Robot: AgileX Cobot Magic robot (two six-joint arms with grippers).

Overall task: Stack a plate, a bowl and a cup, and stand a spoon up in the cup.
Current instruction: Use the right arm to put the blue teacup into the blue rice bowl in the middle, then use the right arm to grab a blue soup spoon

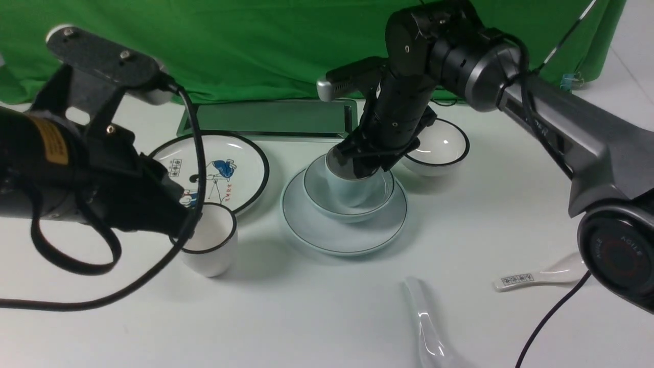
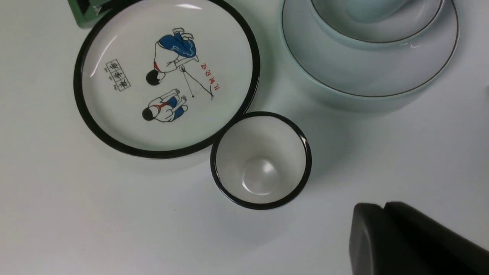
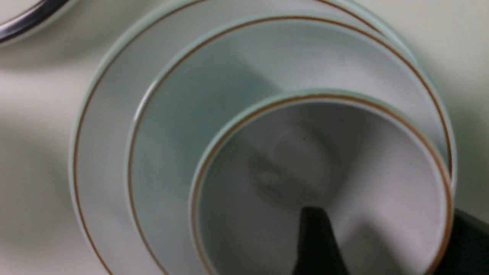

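Observation:
The pale blue plate (image 1: 327,235) lies mid-table with the pale blue bowl (image 1: 314,191) on it and the pale blue cup (image 1: 352,194) upright inside the bowl. The right wrist view shows plate (image 3: 99,152), bowl (image 3: 179,114) and cup (image 3: 267,164) nested. My right gripper (image 1: 357,166) is right over the cup, open (image 3: 386,219), one finger (image 3: 315,236) inside it and the other outside its wall. The plain white spoon (image 1: 426,327) lies at the front. My left gripper (image 2: 384,208) is shut and empty beside the black-rimmed cup (image 2: 261,160).
A black-rimmed cartoon plate (image 1: 225,171) and black-rimmed white cup (image 1: 212,245) are on the left. A small black-rimmed bowl (image 1: 439,148) is behind the stack. A patterned spoon (image 1: 541,276) lies at the right. A green-edged tray (image 1: 271,117) stands at the back.

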